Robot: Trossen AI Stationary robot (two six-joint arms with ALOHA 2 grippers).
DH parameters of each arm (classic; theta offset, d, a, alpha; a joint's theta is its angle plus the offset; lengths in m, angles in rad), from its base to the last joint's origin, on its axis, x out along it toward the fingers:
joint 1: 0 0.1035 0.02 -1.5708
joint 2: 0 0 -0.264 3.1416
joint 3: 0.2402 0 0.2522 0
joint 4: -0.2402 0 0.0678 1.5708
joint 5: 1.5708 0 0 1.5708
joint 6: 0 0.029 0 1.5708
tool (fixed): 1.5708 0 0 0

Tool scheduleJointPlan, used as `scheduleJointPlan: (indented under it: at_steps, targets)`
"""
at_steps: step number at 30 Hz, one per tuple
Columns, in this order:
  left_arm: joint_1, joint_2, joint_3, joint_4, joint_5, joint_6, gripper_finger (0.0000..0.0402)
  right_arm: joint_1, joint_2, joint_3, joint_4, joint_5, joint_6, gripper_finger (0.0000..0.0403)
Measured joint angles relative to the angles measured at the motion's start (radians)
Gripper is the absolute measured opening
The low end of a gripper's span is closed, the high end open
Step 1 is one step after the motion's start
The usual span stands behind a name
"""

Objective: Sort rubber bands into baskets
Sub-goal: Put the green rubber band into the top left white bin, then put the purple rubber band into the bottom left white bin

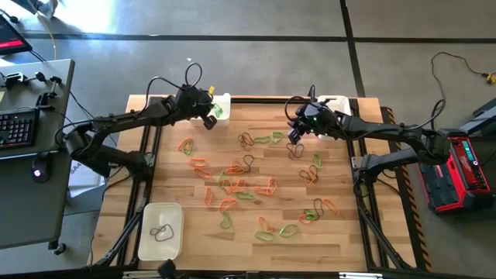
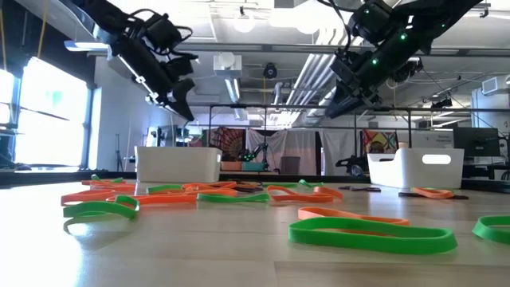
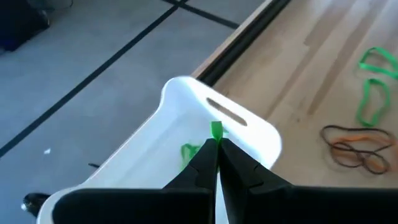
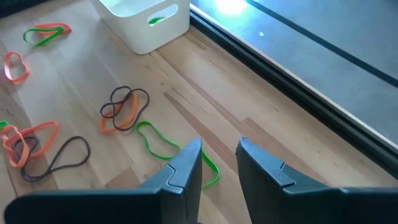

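Green rubber band (image 3: 216,130) pinched in my left gripper (image 3: 217,144) over far-left basket (image 3: 261,134). Risk: band clings to fingertip on release, misses basket. Right gripper (image 4: 219,149) spread, empty.

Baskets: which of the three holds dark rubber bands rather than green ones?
The near-left basket, alone at the table's front corner, holds a dark band. The far-left basket holds green; the far-right basket shows no dark bands.

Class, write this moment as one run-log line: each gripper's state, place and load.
left gripper: shut on green band, over far-left basket | right gripper: open, empty, above table | near basket: dark bands
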Motion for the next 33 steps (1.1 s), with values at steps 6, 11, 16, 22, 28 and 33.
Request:
scheduleJointPlan:
  at_steps: [6, 11, 16, 22, 28, 33]
  targets:
    - [0.030, 0.056, 0.000, -0.040, 0.134, 0.008, 0.0010, 0.000, 0.000, 0.000, 0.004, 0.000, -0.004, 0.0089]
    - [0.022, 0.109, 0.000, -0.043, 0.135, 0.008, 0.0051, 0.000, 0.000, 0.000, -0.018, 0.000, -0.024, 0.0089]
    - [0.022, 0.119, 0.000, -0.022, 0.130, 0.002, 0.0104, 0.000, 0.000, -0.001, -0.020, 0.000, -0.034, 0.0089]
    - [0.030, 0.118, 0.000, 0.066, 0.107, -0.010, 0.0116, 0.000, 0.000, -0.001, -0.020, 0.004, -0.086, 0.0089]
    - [0.027, 0.118, 0.010, 0.080, 0.105, -0.020, 0.0062, 0.000, 0.000, -0.001, -0.032, 0.036, -0.097, 0.0087]
    - [0.016, 0.104, 0.011, 0.087, 0.105, -0.027, 0.0006, 0.004, 0.000, -0.001, -0.034, 0.036, -0.097, 0.0053]
